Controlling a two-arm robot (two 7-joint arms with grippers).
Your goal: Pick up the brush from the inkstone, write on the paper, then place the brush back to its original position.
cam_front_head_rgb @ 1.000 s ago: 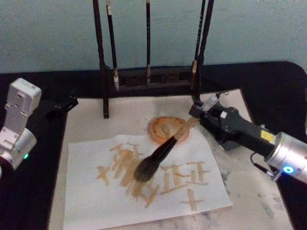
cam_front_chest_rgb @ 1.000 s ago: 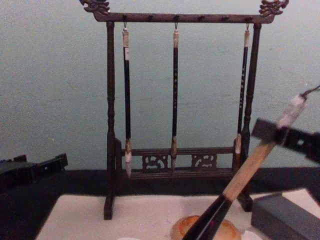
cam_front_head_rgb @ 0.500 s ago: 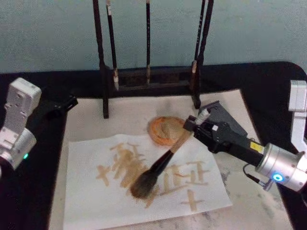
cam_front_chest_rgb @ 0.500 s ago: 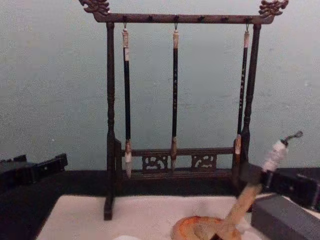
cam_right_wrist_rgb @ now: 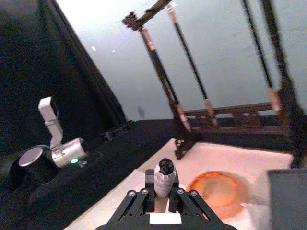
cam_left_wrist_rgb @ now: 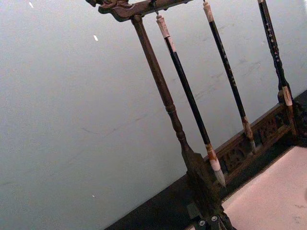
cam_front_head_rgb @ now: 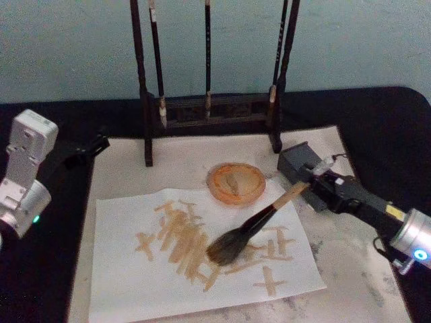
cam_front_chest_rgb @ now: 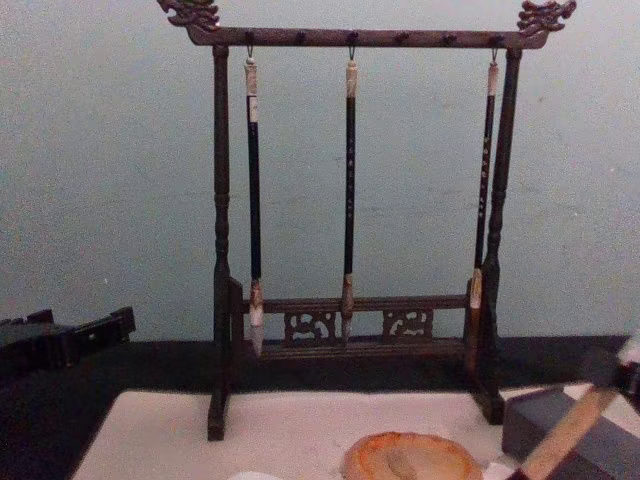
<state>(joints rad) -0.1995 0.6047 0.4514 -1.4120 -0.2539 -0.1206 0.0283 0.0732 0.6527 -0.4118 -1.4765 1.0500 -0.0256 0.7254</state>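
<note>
The right gripper (cam_front_head_rgb: 314, 183) is clamped on the brush (cam_front_head_rgb: 259, 221) just below its white end cap. It holds the brush tilted low, with the bristles down on the paper (cam_front_head_rgb: 128, 282) among tan strokes, near the round orange dish (cam_front_head_rgb: 236, 183). The left gripper (cam_front_head_rgb: 86, 149) hovers idle above the dark cloth to the left.

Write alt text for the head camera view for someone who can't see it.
The right gripper holds the brush slanted, bristles on the paper among tan strokes. An orange dish and a rack stand behind; the left gripper hovers at the left.
</note>
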